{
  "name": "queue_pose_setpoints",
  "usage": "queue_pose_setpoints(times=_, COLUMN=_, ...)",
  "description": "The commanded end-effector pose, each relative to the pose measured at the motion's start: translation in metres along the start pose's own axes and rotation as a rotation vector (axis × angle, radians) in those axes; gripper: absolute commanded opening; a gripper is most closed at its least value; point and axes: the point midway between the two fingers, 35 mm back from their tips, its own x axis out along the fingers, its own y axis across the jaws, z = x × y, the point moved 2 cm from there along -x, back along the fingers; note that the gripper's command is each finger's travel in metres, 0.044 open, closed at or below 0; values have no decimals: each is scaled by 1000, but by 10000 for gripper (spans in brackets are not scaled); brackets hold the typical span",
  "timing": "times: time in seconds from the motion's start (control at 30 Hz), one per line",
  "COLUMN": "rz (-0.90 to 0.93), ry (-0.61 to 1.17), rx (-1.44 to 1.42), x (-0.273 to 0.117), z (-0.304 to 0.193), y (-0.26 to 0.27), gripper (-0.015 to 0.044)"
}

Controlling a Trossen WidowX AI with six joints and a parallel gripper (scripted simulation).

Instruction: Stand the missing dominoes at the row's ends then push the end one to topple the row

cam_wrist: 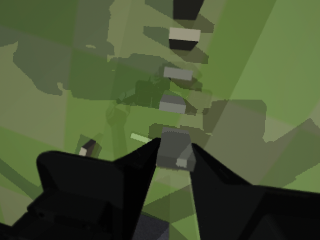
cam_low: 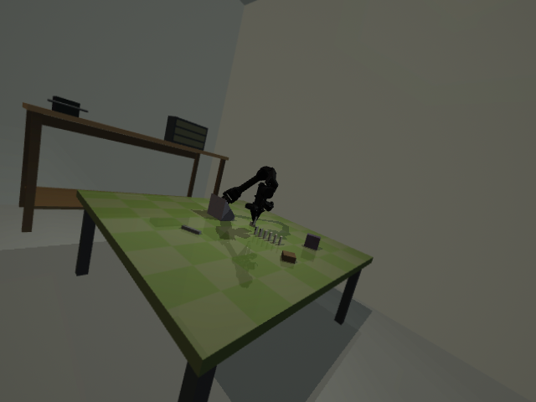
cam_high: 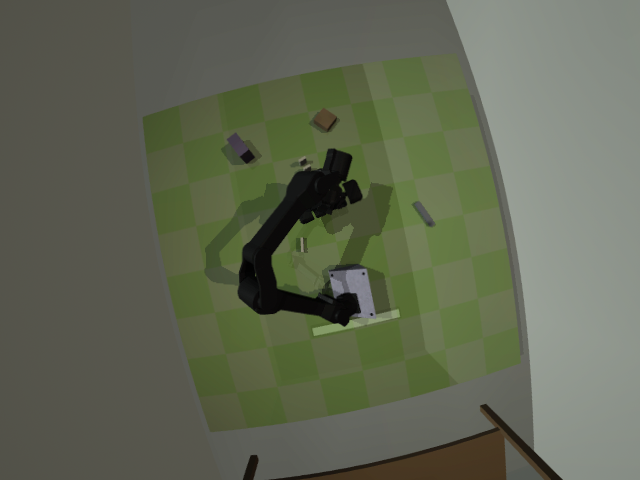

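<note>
As the held domino lines up with the near end of the row, crowding its neighbour is the main risk

While the end effector [cam_high: 329, 201] [cam_low: 254, 221] [cam_wrist: 174, 145] pinches a grey domino [cam_wrist: 175, 142] between narrowly set fingers, the standing row [cam_high: 302, 161] [cam_low: 270, 236] [cam_wrist: 178, 73] runs away from it in the wrist view. The held piece sits near the row's closest member; whether its foot meets the counter [cam_high: 289, 361] [cam_low: 142, 242] [cam_wrist: 30, 105] I cannot tell.

A slight overshoot towards the row could knock that neighbour and set everything falling early. Letting go too high, or with the base out of level, might tip the piece; fingers that drag on opening could twist it. Too wide a gap would probably stop the final push from carrying through.

The held domino's broad width lies crosswise to the row, roughly parallel to the other pieces. Its long axis seems to point down towards the counter, judging by the foreshortened face, though any small lean is unreadable. The standing pieces have their long axes upright. A loose domino [cam_high: 301, 244] [cam_low: 251, 224] [cam_wrist: 87, 147] lies off to one side, apart from the row, presumably for a later placement.
</note>
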Motion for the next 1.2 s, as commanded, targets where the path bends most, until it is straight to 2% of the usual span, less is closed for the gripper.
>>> queue_pose_setpoints(times=0.0, rz=8, ry=2, rx=7, x=19, z=-3, y=3, gripper=107)
queue_pose_setpoints(times=0.23, rz=15, ry=2, rx=6, x=48, z=-7, y=6, gripper=107)
queue_pose_setpoints(times=0.63, rz=16, ry=2, rx=6, x=49, z=-8, y=7, gripper=107)
queue_pose_setpoints(times=1.03, rz=16, ry=2, rx=6, x=49, z=-8, y=7, gripper=422)
queue_pose_setpoints(times=1.07, rz=16, ry=2, rx=6, x=49, z=-8, y=7, gripper=440)
queue_pose_setpoints(times=1.17, rz=15, ry=2, rx=6, x=47, z=-7, y=6, gripper=440)
